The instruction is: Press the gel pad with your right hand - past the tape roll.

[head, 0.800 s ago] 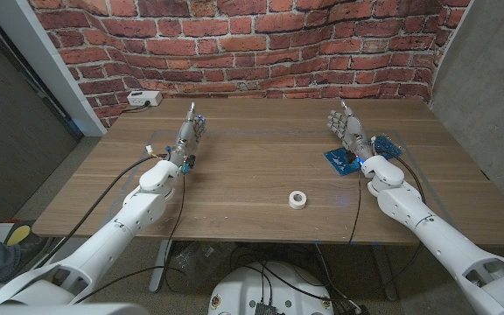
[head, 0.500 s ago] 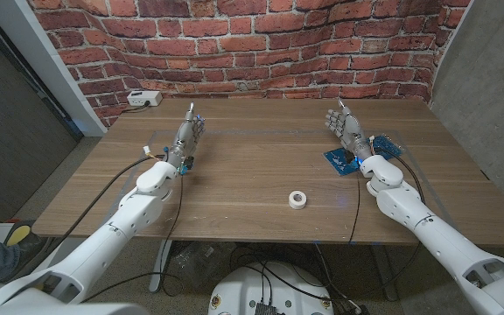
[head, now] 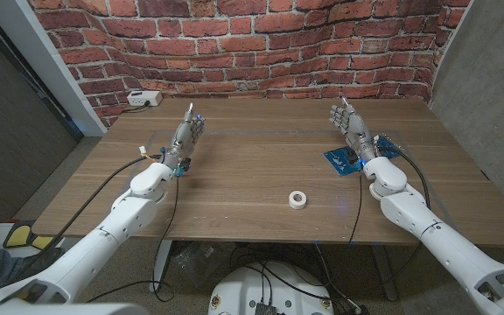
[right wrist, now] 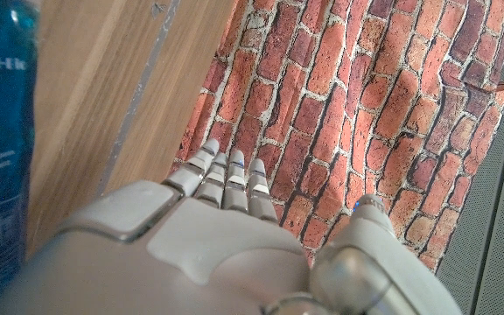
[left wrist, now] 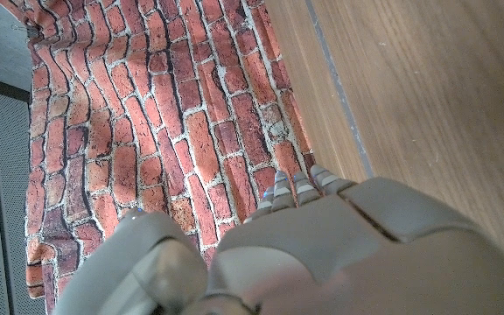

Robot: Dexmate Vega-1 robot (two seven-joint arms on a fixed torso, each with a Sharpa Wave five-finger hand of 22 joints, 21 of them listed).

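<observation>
Shifting slightly rightward over gel pad [head: 360, 157]: right hand [head: 352, 128].

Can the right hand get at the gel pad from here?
Probably yes. The right hand stands open right beside the gel pad, nothing between them; the tape roll lies nearer the robot, out of the way.

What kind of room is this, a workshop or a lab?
Probably a robot test lab: a red brick-pattern backdrop that ripples like a printed sheet, a plain wooden table, and loose black cables underneath.
</observation>
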